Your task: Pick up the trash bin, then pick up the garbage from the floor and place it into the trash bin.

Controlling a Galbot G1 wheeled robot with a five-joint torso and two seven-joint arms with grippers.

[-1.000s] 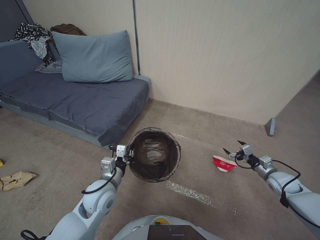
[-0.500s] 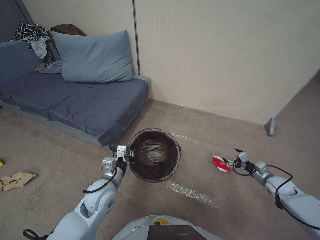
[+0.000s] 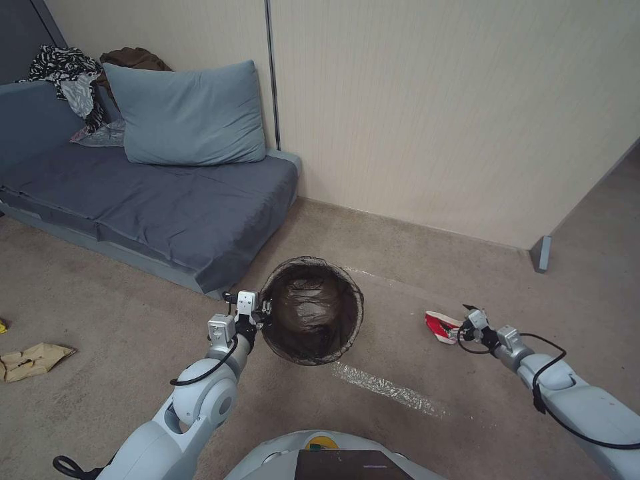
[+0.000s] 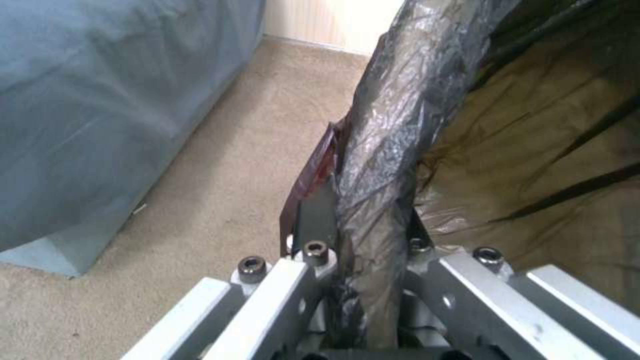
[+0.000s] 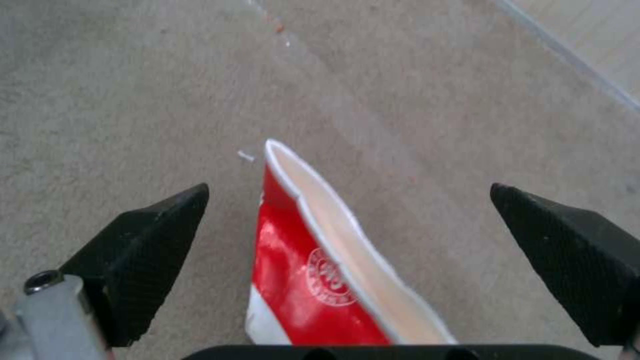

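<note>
Bin held off the carpet near the sofa corner, mouth tilted toward the head camera, dark liner folded over rim. Left gripper clamped on the rim's left edge; left wrist view confirms fingers pinching liner-wrapped rim, one inside, one outside. Crushed red-and-white cup flat on carpet right of bin, well apart from it. Right gripper low at cup's right end. Right wrist view: black fingertips spread wide, cup lying between them, touching neither. Brown paper bag far left on carpet.
</note>
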